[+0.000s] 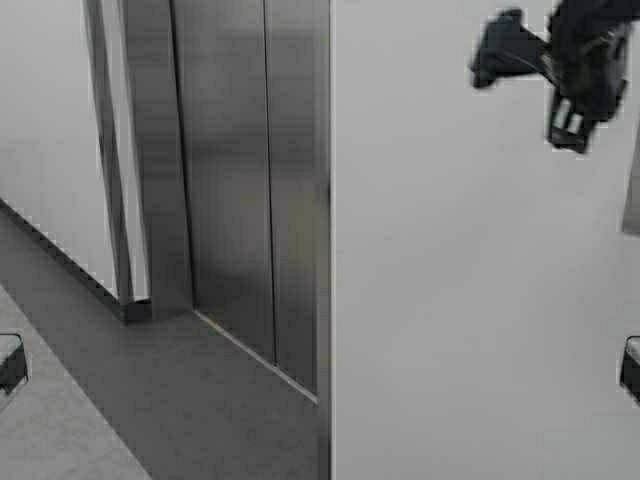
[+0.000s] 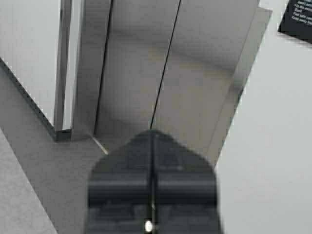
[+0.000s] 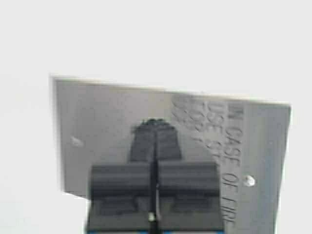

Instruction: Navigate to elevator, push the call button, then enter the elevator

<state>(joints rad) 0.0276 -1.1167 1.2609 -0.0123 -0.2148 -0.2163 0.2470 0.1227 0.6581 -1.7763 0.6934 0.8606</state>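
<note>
Right arm: raised high at the upper right of the high view, dark against the white wall [image 1: 470,300], its wrist reaching toward the steel plate at that view's right edge.
Right pincer [image 3: 154,122]: fingers pressed together with only a thin seam between them, holding nothing; the tip points squarely at the steel wall plate [image 3: 97,126] and looks to be at or just short of its surface, though contact cannot be told.
Steel wall plate: brushed metal panel on the white wall, engraved with lettering that reads in part "IN CASE OF FIRE" [image 3: 231,161], with a small screw head [image 3: 249,181] near that text.
Left arm: low, almost out of the high view.
Left pincer [image 2: 152,134]: fingers closed against each other, empty, aimed at the foot of the elevator doors.
Elevator [image 1: 240,190]: left of the white wall, in the upper left half of the high view; its two brushed steel door leaves are shut, meeting at a dark vertical seam [image 2: 165,68], set in a steel frame [image 1: 150,180].
Floor [image 1: 150,390]: grey, running up to the door sill, with a lighter strip in the lower left corner.
Sign [image 2: 297,19]: dark plaque with pale text on the white wall beside the doors, too small to read.
</note>
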